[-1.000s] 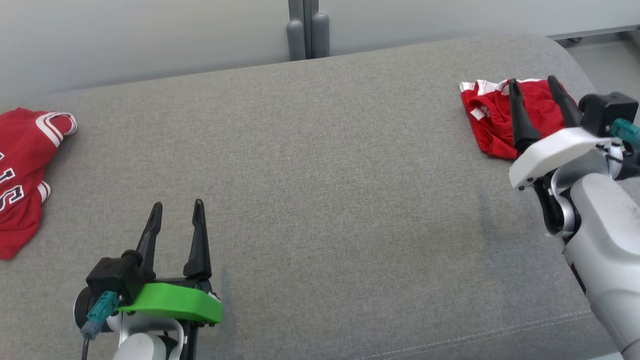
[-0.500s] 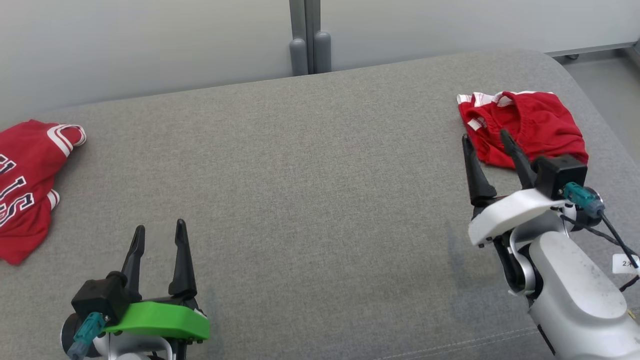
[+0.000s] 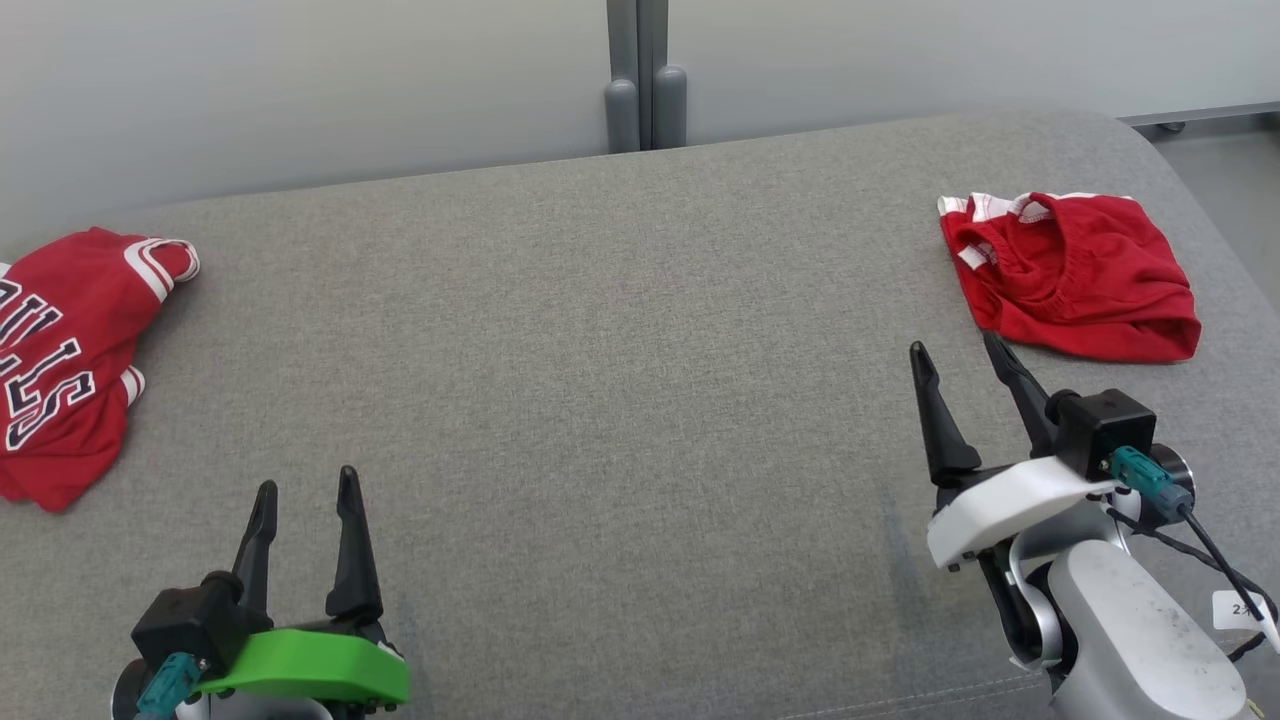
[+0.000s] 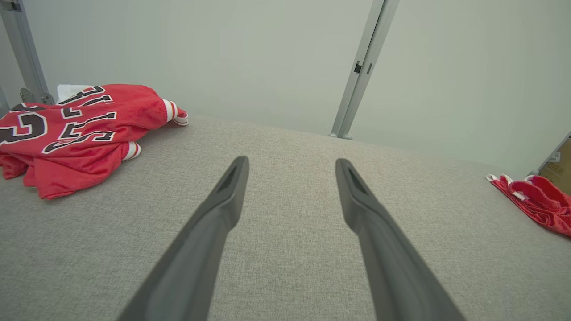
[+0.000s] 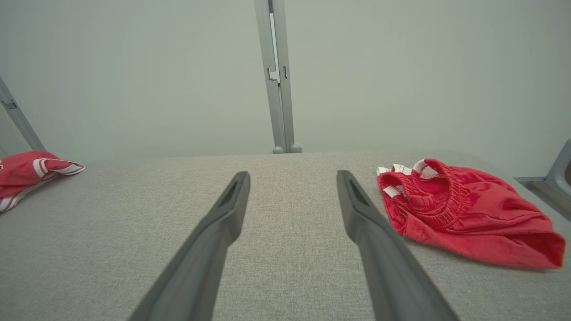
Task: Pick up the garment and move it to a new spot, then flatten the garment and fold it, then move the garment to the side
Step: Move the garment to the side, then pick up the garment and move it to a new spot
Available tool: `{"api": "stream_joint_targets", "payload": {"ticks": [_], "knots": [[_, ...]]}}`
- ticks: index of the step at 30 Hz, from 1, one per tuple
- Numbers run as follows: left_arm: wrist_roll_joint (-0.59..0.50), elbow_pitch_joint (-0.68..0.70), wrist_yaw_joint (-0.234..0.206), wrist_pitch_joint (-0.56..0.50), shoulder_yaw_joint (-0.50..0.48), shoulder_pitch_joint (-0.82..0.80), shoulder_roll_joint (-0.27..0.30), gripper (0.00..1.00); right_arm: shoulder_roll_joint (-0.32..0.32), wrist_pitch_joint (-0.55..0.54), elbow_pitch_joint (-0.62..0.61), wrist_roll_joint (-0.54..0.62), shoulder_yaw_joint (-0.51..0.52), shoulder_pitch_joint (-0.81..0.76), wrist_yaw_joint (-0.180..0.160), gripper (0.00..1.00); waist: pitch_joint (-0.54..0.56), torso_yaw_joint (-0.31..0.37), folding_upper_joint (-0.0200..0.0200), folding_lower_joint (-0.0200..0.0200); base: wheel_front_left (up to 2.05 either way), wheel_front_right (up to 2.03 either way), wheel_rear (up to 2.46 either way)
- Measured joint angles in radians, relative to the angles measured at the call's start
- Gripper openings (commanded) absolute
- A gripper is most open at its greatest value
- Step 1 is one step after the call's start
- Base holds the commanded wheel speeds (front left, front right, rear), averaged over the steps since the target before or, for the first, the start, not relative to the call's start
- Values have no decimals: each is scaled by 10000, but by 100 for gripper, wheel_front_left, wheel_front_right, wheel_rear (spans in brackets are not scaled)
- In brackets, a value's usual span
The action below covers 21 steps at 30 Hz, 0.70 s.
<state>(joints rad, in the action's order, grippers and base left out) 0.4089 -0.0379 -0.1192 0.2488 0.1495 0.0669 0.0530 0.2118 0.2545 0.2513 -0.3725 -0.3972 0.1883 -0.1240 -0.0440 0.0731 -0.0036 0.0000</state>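
Grey fabric worktop (image 3: 620, 380) carries the red shorts (image 3: 1070, 275), folded small, by its far right edge, and a bunched red jersey (image 3: 70, 360) with black lettering at the far left, well apart. Fingers spread wide and holding nothing on the right end effector (image 3: 955, 345), tips near the shorts' front edge. Same wide, empty state on the left end effector (image 3: 305, 483), above bare fabric at the near left.
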Motion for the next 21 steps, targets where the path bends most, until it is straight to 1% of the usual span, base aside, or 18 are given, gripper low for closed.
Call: {"api": "stream_joint_targets", "payload": {"ticks": [7, 18, 21], "knots": [[-15, 96, 0, 2, -21, 23, -15, 100, -163, 0, -280, 153, 56, -235, -8, 100, 0, -8, 0, 0, 0, 0, 0], [-92, 201, 0, 2, -12, 50, -27, 100, -201, 0, -612, 445, 322, -615, -12, 100, -17, -69, 0, 0, 0, 0, 0], [-155, 197, 0, 2, 173, 51, -46, 100, -186, 0, -750, 583, 525, -849, -12, 100, -29, -193, 1, 0, 0, 0, 0]]}}
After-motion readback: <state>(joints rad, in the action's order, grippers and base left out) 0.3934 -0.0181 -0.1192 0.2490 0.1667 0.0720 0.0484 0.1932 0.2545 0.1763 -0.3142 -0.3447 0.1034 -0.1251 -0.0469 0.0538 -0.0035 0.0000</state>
